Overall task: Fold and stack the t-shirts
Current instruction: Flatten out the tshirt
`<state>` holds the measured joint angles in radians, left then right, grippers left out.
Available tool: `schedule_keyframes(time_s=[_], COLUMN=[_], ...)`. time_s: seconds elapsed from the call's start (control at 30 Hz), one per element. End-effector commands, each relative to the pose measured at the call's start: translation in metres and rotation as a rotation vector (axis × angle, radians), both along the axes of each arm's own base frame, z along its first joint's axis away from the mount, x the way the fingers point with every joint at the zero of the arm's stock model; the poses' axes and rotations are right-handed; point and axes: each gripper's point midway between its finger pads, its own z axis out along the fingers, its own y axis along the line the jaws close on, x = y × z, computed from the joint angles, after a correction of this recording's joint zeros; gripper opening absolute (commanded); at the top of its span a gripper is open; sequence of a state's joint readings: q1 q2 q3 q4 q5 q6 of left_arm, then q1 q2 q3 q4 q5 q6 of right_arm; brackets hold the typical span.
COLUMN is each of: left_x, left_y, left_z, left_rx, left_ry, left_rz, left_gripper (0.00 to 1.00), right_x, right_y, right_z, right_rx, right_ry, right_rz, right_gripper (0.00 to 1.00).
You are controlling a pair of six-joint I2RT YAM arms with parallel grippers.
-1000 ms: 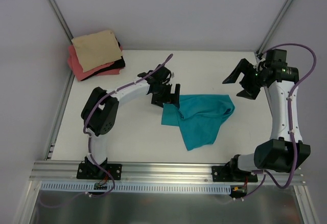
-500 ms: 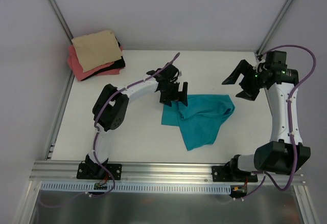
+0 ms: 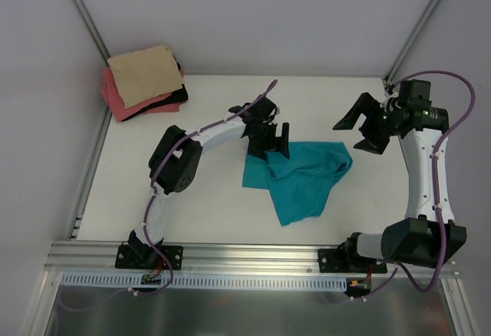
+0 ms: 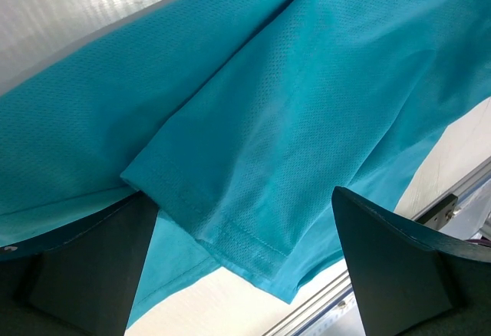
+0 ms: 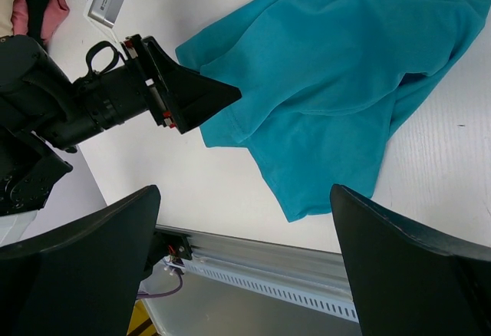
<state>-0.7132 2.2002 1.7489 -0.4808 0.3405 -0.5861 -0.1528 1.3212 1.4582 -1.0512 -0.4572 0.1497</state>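
White table (image 3: 207, 198) holds rumpled teal t-shirt (image 3: 303, 175); stitched hem faces up.

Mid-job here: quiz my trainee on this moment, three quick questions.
1. True or false: the left gripper is shut on the teal t-shirt.
2. Which t-shirt tops the corner stack? A tan, B coral, C teal.
3. Fill in: the right gripper stands ___, holding nothing.
Key: 1 false, it is open over the shirt's edge; 2 A; 3 open.
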Motion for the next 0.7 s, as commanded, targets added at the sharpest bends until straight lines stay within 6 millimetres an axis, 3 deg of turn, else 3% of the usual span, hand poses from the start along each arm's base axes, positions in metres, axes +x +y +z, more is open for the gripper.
schedule_keyframes(time_s=[0.0,0.27,0.3,0.37,0.5,0.67], left_x=[0.002,0.006,0.005,0.005,0.014,0.013], left_y=[-0.017,-0.022,-0.019,-0.014,0.003,0.012], left_z=[0.017,0.029,0.018,0.017,0.036,0.035], left_rx=[-0.043,-0.015,0.024,0.052,0.099,0.125], left_ry=[-0.031,-0.095,-0.068,-0.063,-0.172,-0.190], left_rz=[-0.007,-0.054,-0.047,-0.041,-0.006,-0.038], left_gripper=[0.99,0.99,0.99,0.99,0.99,0.99], right_x=[-0.004,-0.008,-0.008,-0.009,-0.010,-0.009], right_y=[0.003,0.006,0.006,0.006,0.007,0.007], right_z=[0.008,0.006,0.006,0.004,0.004,0.003], right_rx=[0.022,0.033,0.036,0.037,0.038,0.045], right_ry=[-0.025,-0.024,-0.024,-0.020,-0.023,-0.019], right_rz=[-0.003,0.004,0.004,0.006,0.007,0.006], right_gripper=[0.99,0.99,0.99,1.00,1.00,0.99])
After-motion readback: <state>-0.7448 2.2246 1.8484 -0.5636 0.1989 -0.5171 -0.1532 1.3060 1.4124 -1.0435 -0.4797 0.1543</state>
